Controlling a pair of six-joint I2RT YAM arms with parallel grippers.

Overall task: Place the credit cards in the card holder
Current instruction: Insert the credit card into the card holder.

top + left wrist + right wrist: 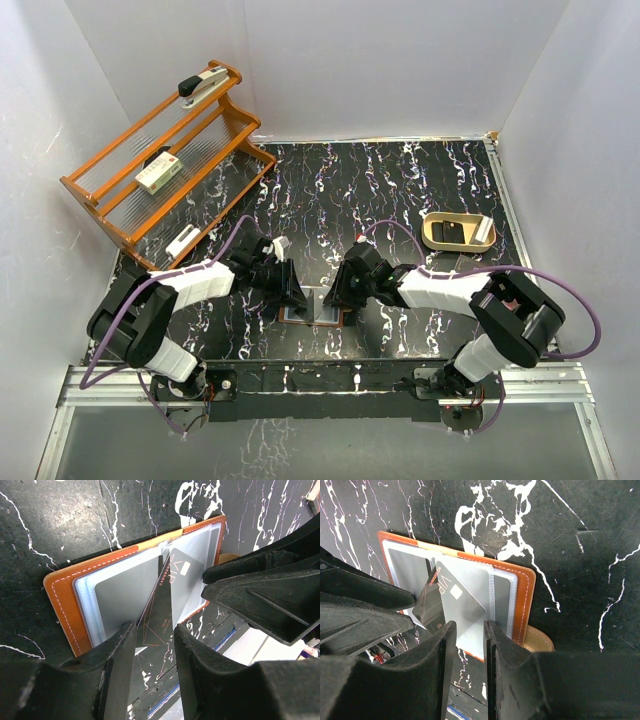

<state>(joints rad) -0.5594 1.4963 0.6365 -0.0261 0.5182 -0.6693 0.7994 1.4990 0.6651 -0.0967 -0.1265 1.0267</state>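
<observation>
At the near middle of the black, white-veined marbled surface lies the small orange-brown leather card holder. It is spread open with its clear inner pockets up, and its tan snap tab sticks out at one side. A pale grey card sits flat in one pocket. A dark plastic credit card lettered "VIP" stands tilted over the open pockets.

The left hand reaches in from 9 o'clock of the holder with its jaws partly apart and the dark card's lower part between them. The right hand comes from 3 o'clock, also partly open, with a corner of that card in its gap. Whether either hand actually pinches the card I cannot tell.

Farther off, at 2 o'clock, a tan oval tray holds dark flat pieces. At 10 o'clock stands an orange wooden rack carrying a grey stapler and a white-and-green box.
</observation>
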